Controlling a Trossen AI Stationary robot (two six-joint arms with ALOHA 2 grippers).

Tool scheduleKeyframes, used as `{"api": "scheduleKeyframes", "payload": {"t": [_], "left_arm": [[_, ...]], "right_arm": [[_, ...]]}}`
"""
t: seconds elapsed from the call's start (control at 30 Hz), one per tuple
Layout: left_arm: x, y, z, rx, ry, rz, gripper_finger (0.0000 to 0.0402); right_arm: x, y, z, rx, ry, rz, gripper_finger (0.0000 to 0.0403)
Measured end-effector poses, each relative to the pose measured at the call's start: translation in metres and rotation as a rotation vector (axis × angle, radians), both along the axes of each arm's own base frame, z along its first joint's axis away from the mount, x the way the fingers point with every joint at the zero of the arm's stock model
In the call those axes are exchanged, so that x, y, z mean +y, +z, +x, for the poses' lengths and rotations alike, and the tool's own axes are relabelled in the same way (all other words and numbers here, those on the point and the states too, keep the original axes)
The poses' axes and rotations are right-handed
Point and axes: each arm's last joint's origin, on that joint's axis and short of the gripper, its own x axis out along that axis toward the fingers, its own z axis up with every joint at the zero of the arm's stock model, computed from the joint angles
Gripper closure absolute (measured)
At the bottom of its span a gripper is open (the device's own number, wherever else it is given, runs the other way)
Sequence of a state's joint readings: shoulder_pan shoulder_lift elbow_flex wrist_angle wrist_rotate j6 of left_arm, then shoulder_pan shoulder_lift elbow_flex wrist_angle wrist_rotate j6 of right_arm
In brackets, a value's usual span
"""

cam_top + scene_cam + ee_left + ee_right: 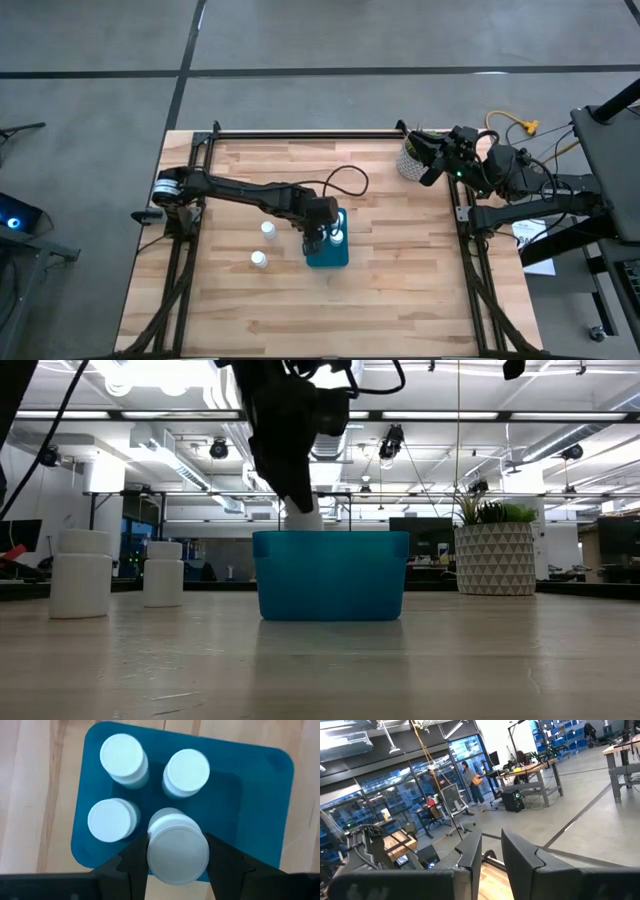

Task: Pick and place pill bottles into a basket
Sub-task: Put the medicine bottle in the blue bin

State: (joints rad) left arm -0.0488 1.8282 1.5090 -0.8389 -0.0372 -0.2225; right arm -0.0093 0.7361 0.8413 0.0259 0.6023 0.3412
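Note:
The teal basket (330, 256) stands mid-table; it also shows in the low view (330, 575) and the left wrist view (260, 795). Three white pill bottles (124, 757) (186, 770) (109, 819) stand upright in it. My left gripper (318, 238) is above the basket, shut on a fourth bottle (177, 852). Two more bottles (268, 230) (258, 259) stand on the table to the basket's left, and show in the low view (80, 572) (163, 573). My right gripper (490, 852) waits at the far right edge, open by a narrow gap and empty. My left gripper pinches the bottle between its two fingers (131, 865), on opposite sides of its upper part (150, 855). The fingers come from above, pointing down. The bottle hangs upright, its body (302, 518) showing above the basket's rim; its lower end is hidden behind the basket's wall.
A white patterned pot with a green plant (410, 160) stands at the table's far right, next to my right arm; it also shows in the low view (495, 558). Bare wood lies near and right of the basket.

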Motion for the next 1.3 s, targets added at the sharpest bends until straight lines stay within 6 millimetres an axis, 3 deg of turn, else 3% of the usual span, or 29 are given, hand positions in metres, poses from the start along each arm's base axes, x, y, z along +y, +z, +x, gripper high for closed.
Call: {"api": "scheduleKeyframes", "payload": {"t": [0.5, 0.8, 1.3], "left_arm": [[-0.001, -0.019, 0.002, -0.013, 0.011, -0.01, 0.0257], [-0.004, -0.043, 0.01, 0.056, 0.002, -0.052, 0.0257], [-0.003, -0.043, 0.01, 0.051, 0.014, -0.024, 0.0257]], "right_arm": [[0.0, 0.0, 0.0, -0.005, 0.002, 0.006, 0.0335], [0.0, 0.0, 0.0, -0.004, 0.001, 0.003, 0.0335], [0.0, 0.0, 0.0, -0.001, 0.001, 0.001, 0.0335]]}}
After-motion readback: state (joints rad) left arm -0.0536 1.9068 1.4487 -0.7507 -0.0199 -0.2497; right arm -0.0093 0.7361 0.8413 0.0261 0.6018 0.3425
